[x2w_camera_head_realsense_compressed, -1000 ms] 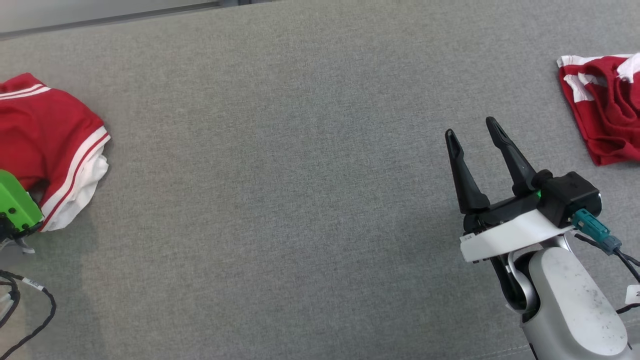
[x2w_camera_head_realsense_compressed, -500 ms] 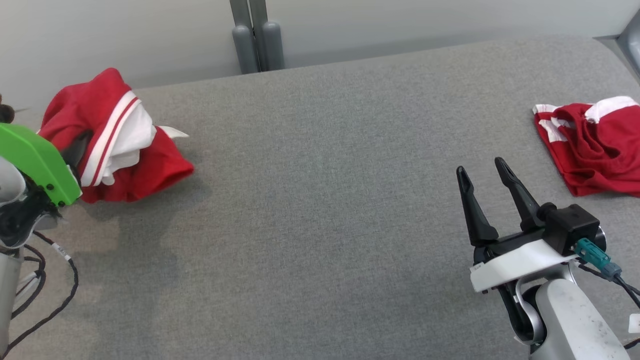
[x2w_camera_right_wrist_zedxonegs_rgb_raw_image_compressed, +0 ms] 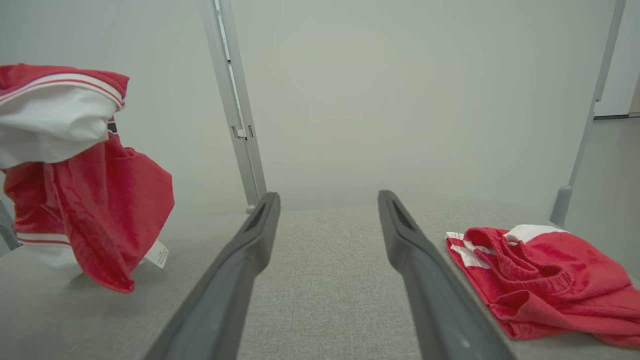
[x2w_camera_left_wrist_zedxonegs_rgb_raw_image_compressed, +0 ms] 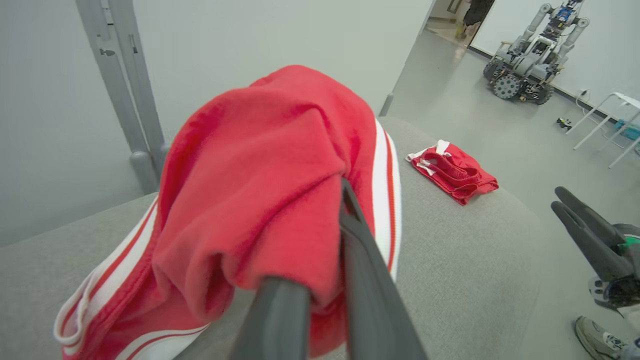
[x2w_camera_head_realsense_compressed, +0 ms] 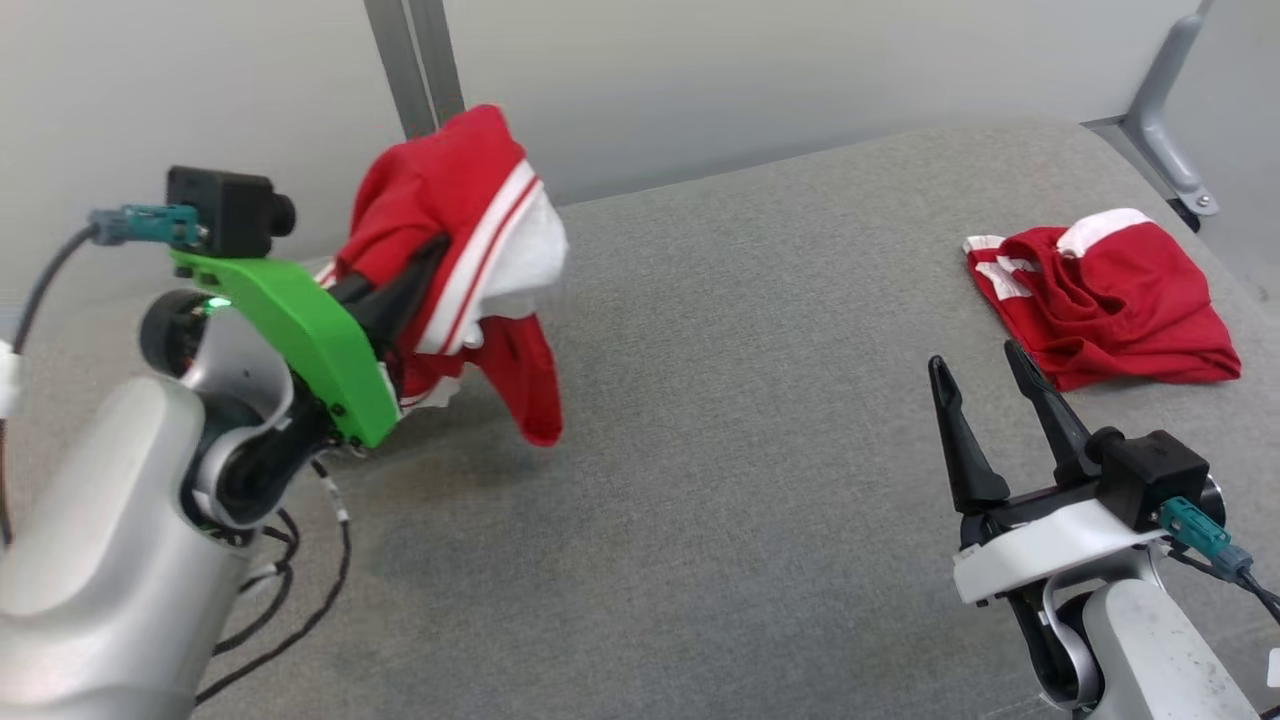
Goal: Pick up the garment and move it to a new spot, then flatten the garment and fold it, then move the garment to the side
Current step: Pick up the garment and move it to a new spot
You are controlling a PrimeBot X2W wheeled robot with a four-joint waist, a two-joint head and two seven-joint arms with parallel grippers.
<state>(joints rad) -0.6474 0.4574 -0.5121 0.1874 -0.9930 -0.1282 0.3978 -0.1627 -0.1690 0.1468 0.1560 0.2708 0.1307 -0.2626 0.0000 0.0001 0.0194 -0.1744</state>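
Red garment (x2w_camera_head_realsense_compressed: 450, 190) being clenched in the left gripper (x2w_camera_head_realsense_compressed: 432, 250), being held lifted over the grey surface (x2w_camera_head_realsense_compressed: 700, 450) at its left, right gripper (x2w_camera_head_realsense_compressed: 972, 355) being held spread wide and empty, second red garment (x2w_camera_head_realsense_compressed: 1110, 300) lying far right.

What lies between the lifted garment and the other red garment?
Nothing: in the head view, bare grey surface runs from lifted garment to other red garment.
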